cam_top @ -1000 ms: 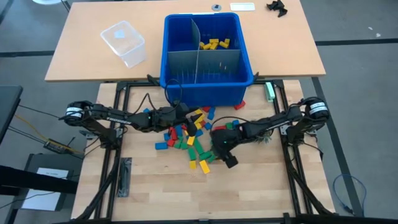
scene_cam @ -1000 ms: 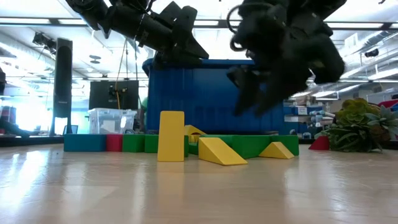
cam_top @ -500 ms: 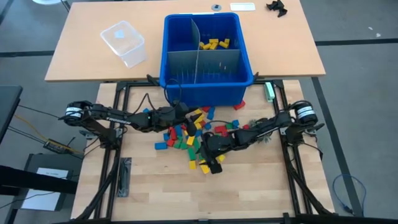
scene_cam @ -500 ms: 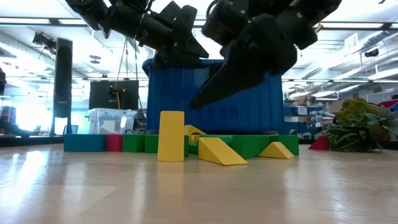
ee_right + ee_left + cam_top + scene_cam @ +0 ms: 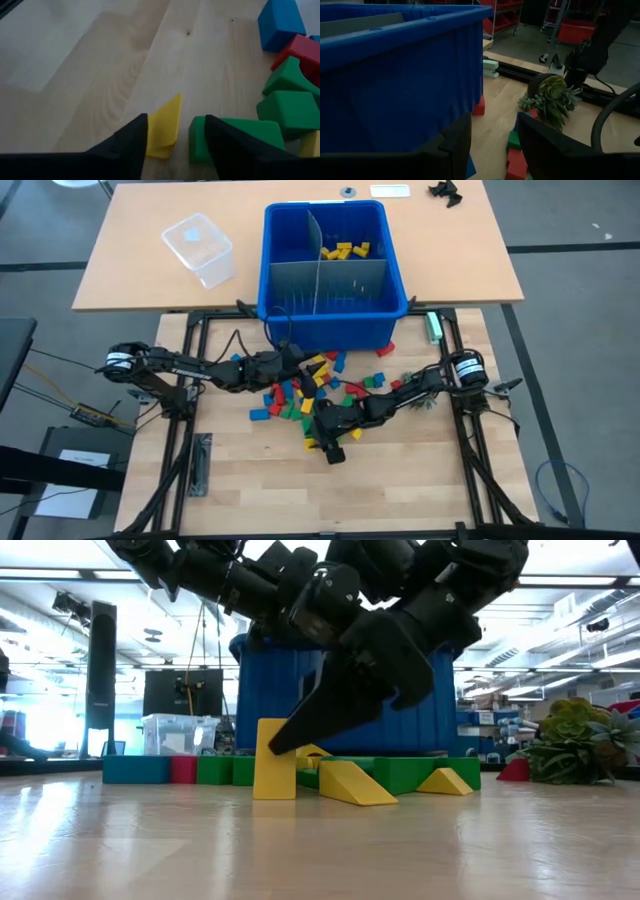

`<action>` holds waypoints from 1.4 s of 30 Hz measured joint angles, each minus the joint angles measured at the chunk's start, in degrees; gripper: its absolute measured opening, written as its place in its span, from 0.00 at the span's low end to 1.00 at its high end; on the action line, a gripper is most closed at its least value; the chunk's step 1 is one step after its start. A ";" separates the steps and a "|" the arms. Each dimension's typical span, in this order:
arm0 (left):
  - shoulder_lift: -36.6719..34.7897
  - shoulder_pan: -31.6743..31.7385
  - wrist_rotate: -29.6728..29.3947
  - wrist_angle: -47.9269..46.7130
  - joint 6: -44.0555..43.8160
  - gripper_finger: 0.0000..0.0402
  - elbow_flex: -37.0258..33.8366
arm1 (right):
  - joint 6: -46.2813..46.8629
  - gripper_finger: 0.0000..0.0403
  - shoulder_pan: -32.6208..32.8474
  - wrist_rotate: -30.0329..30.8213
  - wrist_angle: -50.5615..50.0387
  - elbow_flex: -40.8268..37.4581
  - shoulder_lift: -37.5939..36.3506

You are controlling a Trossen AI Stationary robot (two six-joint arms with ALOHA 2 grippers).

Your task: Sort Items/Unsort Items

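Note:
The toy blocks [image 5: 300, 395], red, yellow, green and blue, lie in a loose pile on the wooden table in front of the blue bin [image 5: 335, 320]. My right gripper [image 5: 326, 442] is open and low over the pile's near edge. In its wrist view [image 5: 175, 127] a yellow block stands on the table between its fingers, and a green block [image 5: 235, 132] lies by the other finger. In the low view its finger [image 5: 300, 725] slants down in front of an upright yellow block [image 5: 274, 765]. My left gripper [image 5: 297, 361] is open and empty above the pile's far side, beside the bin [image 5: 492, 137]. My right gripper comes slanting down from the table's right. Its fingers stand on either side of the yellow block [image 5: 159, 137], which stands upright on the table. One finger [image 5: 132, 142] is right beside the block, and I cannot tell whether it touches.
The bin has grey dividers [image 5: 325, 275] and several yellow blocks [image 5: 345, 250] in its far right compartment. A clear plastic tub [image 5: 200, 250] stands on the far table. A small toy plant [image 5: 552, 97] lies right of the pile. There is bare wood toward the near edge [image 5: 330, 495].
My right gripper has gone toward the table's left and down, from beside the pile's right side to its near edge, and its fingers now slant down low at the yellow blocks.

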 joint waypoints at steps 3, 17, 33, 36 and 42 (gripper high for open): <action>0.00 0.01 -0.02 0.04 0.00 0.42 0.00 | -0.02 0.35 0.00 0.23 0.55 0.00 0.00; 0.00 -0.02 -0.01 0.10 0.00 0.42 0.00 | 1.38 0.05 0.66 1.91 -2.48 -0.06 -1.84; 0.00 -0.04 0.00 0.01 -0.01 0.42 0.00 | -3.02 0.04 1.94 5.99 -26.45 -0.09 -27.15; 0.00 -0.04 0.00 0.12 0.00 0.42 0.00 | -3.25 0.04 0.97 5.86 -29.53 -0.09 -33.17; 0.00 -0.04 0.00 0.05 0.00 0.42 0.00 | -1.96 0.04 -3.88 7.47 -36.11 -0.07 -44.09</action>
